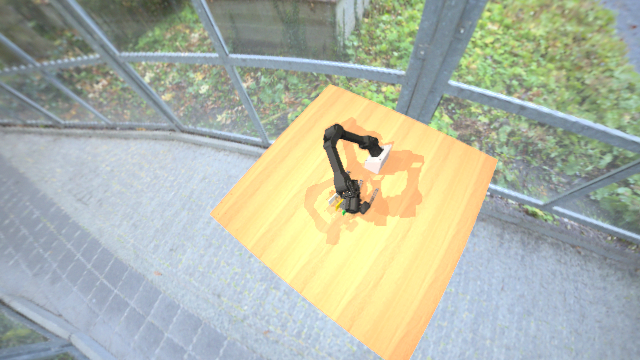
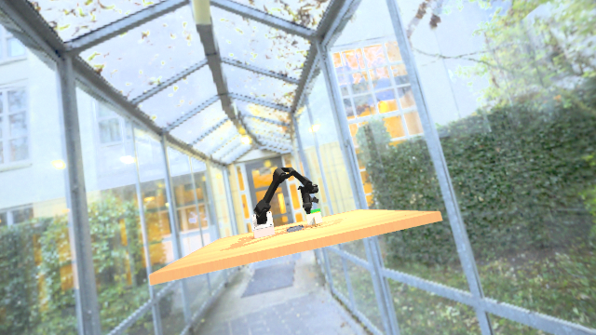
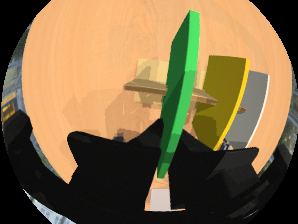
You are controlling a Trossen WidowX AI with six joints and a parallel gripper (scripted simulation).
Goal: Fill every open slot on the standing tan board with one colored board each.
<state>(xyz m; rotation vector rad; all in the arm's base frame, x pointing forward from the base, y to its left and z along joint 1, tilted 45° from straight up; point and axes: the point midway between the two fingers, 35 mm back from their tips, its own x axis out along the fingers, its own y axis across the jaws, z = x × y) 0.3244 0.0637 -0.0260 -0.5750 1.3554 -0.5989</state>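
The gripper (image 1: 345,214) (image 2: 309,213) (image 3: 164,123) clamps the green board (image 1: 344,212) (image 2: 316,210) (image 3: 183,70) crosswise over the tan board (image 3: 205,96), presumably to let its notch meet a slot.

Top: arm (image 1: 334,162) hides most of the tan board. Wrist: green board (image 3: 183,75) covers the tan board's (image 3: 136,87) middle; gripper (image 3: 164,123) hides the yellow board's (image 3: 226,90) foot. Exterior: slots too small to tell.
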